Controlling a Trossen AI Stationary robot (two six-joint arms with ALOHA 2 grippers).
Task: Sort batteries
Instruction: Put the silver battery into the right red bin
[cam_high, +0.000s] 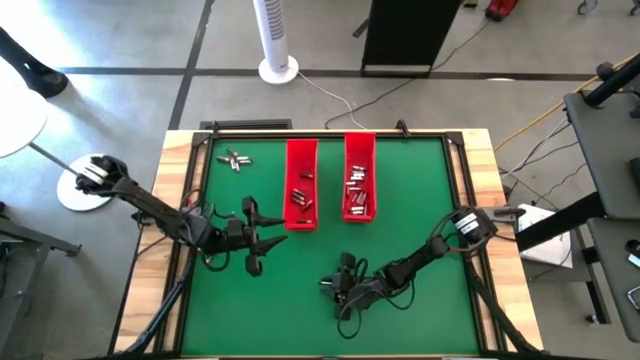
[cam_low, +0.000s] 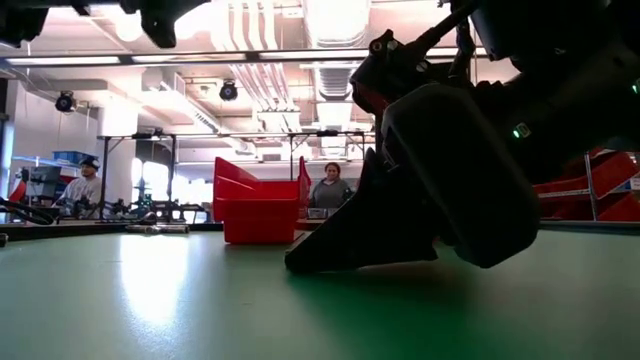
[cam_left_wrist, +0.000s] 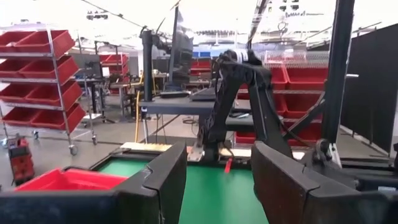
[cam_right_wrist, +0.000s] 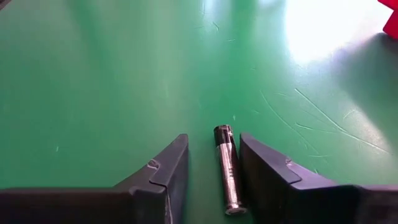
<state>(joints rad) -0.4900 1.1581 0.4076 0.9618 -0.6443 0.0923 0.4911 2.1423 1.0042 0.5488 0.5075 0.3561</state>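
A dark battery (cam_right_wrist: 227, 168) with a silvery near end lies flat on the green mat. My right gripper (cam_right_wrist: 213, 149) is low over the mat near the table's front (cam_high: 338, 287), open, with one finger on each side of that battery. My left gripper (cam_left_wrist: 217, 168) hangs open and level above the mat's left half (cam_high: 257, 240), with nothing between its fingers. Two long red trays, a left tray (cam_high: 290, 180) and a right tray (cam_high: 347, 160), stand at the far middle with batteries (cam_high: 357, 190) in them. A few loose batteries (cam_high: 234, 158) lie at the far left. My right gripper's fingers slant down from the table's right and lie along the battery. One finger (cam_right_wrist: 264, 171) stands right against the battery's long side (cam_right_wrist: 235, 168); whether it touches, I cannot tell. The other finger is clearly apart from it. The battery rests on the mat.
The green mat (cam_high: 420, 200) has a raised black border. In the low view the left tray (cam_low: 255, 215) stands behind the right gripper's fingertip (cam_low: 300, 262). People show in the room beyond the table. Bare mat lies between the two arms and the trays.
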